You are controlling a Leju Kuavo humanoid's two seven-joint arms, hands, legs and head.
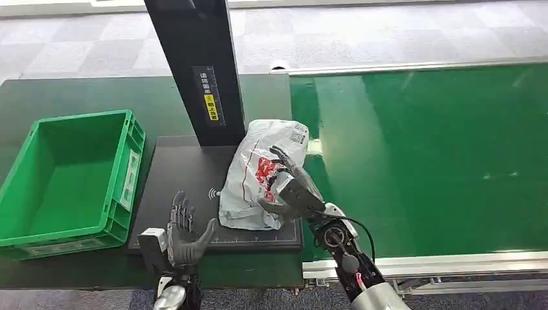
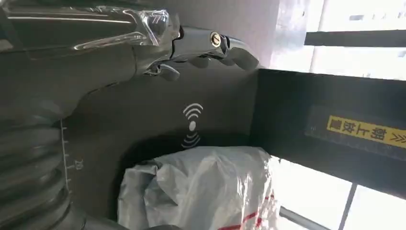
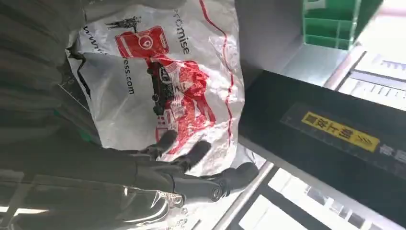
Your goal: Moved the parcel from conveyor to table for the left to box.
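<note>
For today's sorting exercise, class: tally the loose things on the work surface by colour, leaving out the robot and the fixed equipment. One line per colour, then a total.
Green: 1, the empty crate on the dark table.
White with red print: 1, the parcel lying on the black scanning pad, with the right hand on it.
Total: 2

The parcel [image 1: 262, 174] is a crumpled white plastic mailer with red printing and a small label at its far end. It lies lengthwise on the black scale platform [image 1: 187, 187], just right of the platform's upright black post [image 1: 197, 64].
</note>
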